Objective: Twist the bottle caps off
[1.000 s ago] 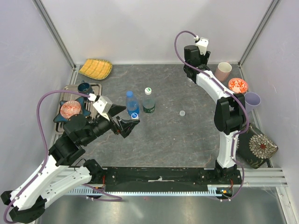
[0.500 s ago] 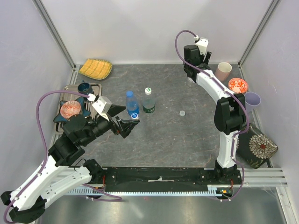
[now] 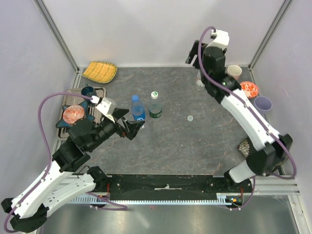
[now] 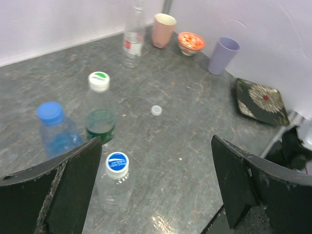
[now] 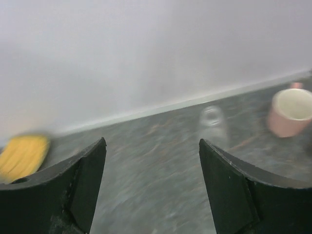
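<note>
Currently: white cap (image 4: 156, 110) lies loose, three not unscrewed yet; right gripper (image 5: 152, 146) spread, empty; left gripper (image 4: 156, 146) spread before the blue-and-white-capped bottle (image 4: 114, 190), probably gripping it next.

No legible text, only blurred print on the white-and-blue cap (image 4: 117, 163)

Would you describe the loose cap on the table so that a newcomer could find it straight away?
On the grey table, look right of the green-labelled bottle, toward the open middle. A small plain white cap lies there alone on the surface, whereas every other cap in view sits on a bottle.
</note>
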